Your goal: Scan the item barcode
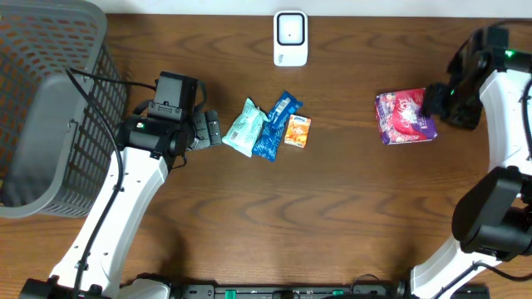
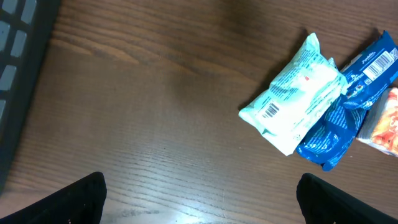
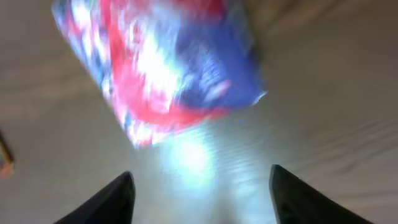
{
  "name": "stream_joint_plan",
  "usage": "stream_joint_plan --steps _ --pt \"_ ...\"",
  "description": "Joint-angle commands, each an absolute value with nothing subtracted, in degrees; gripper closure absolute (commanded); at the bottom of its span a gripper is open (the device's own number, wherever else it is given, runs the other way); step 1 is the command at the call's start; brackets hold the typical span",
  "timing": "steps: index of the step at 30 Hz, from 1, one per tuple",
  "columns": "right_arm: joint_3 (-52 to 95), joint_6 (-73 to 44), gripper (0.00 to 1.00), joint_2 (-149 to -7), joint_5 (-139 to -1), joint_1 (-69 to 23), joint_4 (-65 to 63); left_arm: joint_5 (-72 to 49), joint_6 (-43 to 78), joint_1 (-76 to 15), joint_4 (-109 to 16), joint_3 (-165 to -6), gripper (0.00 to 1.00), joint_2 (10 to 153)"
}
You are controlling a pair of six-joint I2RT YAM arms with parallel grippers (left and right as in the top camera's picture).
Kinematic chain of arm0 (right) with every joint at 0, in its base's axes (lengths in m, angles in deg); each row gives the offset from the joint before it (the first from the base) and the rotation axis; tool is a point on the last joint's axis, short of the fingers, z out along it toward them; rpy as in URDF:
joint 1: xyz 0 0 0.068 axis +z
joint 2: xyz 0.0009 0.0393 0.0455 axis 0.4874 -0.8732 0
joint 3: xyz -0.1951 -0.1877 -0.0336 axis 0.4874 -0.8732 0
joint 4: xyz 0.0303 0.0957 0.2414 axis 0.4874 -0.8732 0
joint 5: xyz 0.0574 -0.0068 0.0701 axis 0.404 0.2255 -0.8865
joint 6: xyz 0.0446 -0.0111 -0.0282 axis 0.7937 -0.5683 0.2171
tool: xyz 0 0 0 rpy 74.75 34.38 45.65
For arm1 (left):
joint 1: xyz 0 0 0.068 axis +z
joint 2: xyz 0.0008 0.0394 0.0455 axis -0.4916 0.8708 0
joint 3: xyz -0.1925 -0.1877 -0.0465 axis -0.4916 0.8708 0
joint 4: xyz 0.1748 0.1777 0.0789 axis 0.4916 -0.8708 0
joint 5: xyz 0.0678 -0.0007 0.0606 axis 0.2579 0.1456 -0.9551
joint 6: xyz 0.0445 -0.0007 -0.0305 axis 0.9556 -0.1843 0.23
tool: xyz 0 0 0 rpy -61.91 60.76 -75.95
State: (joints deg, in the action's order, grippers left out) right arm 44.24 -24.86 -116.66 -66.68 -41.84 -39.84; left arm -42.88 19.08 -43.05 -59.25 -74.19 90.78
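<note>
The left gripper (image 1: 213,131) is released, its jaws wide apart with nothing between them; it points at the pale green pack (image 2: 292,102), which lies flat near the middle of the bench (image 1: 349,208), touching a blue pack (image 1: 277,124); a small orange box (image 1: 298,131) is beside that. The right gripper (image 3: 200,177) is partly closed and empty too; a purple pack (image 1: 405,116) lies just in front of it, at the right side. The scanner (image 1: 290,37) stands at the far edge. The green pack looks light, soft and a little slippery, I think; its barcode faces up near one end, so it is better to hold the other end by the narrow sides, without covering the code.
</note>
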Motion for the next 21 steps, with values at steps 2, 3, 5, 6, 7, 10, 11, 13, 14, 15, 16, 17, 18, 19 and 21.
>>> stream_joint_plan --steps 2,3,5,6,7,10,11,13,14,15,16,17,18,19,21 --pt "38.2 -27.0 0.53 -117.1 -72.9 -41.1 -38.9 -43.6 18.2 -42.9 -59.4 -74.6 0.02 91.0" --pt "36.4 -26.6 0.58 -117.1 -72.9 -41.0 -37.2 -43.6 18.2 -42.9 -59.4 -74.6 0.02 91.0" --pt "33.5 -24.9 0.69 -117.1 -72.9 -40.9 -33.9 -43.6 18.2 -42.9 -59.4 -74.6 0.02 91.0" --pt "31.8 -23.4 0.69 -117.1 -72.9 -40.9 -31.8 -43.6 18.2 -42.9 -59.4 -74.6 0.02 91.0" --pt "30.4 -22.3 0.69 -117.1 -72.9 -40.8 -30.2 -43.6 18.2 -42.9 -59.4 -74.6 0.02 91.0" --pt "25.3 -19.7 0.74 -117.1 -72.9 -40.8 -25.0 -43.6 18.2 -42.9 -59.4 -74.6 0.02 91.0" --pt "24.1 -19.2 0.74 -117.1 -72.9 -40.8 -23.9 -43.6 18.2 -42.9 -59.4 -74.6 0.02 91.0" --pt "22.0 -18.3 0.76 -117.1 -72.9 -40.8 -20.8 -43.6 18.2 -42.9 -59.4 -74.6 0.02 91.0" --pt "21.0 -17.7 0.76 -117.1 -72.9 -40.8 -18.6 -43.6 18.2 -42.9 -59.4 -74.6 0.02 91.0" --pt "20.4 -17.3 0.75 -117.1 -73.0 -40.8 -16.9 -43.6 18.2 -42.9 -59.4 -74.6 0.02 91.0" --pt "19.8 -16.7 0.75 -117.1 -73.1 -40.7 -14.6 -43.6 18.2 -42.9 -59.4 -74.6 0.02 91.0" --pt "19.4 -16.6 0.75 -117.1 -73.1 -40.7 -12.7 -43.6 18.2 -42.9 -59.4 -74.6 0.02 91.0" --pt "19.1 -16.4 0.74 -117.1 -73.1 -40.8 -10.5 -43.6 18.2 -42.9 -59.4 -74.6 0.02 91.0" --pt "19.1 -16.4 0.74 -117.1 -73.1 -40.8 -7.6 -43.6 18.2 -42.9 -59.4 -74.6 0.02 91.0" --pt "19.1 -14.4 0.74 -117.1 -73.1 -40.7 -4.1 -43.6 18.2 -42.9 -59.4 -74.6 0.02 91.0"
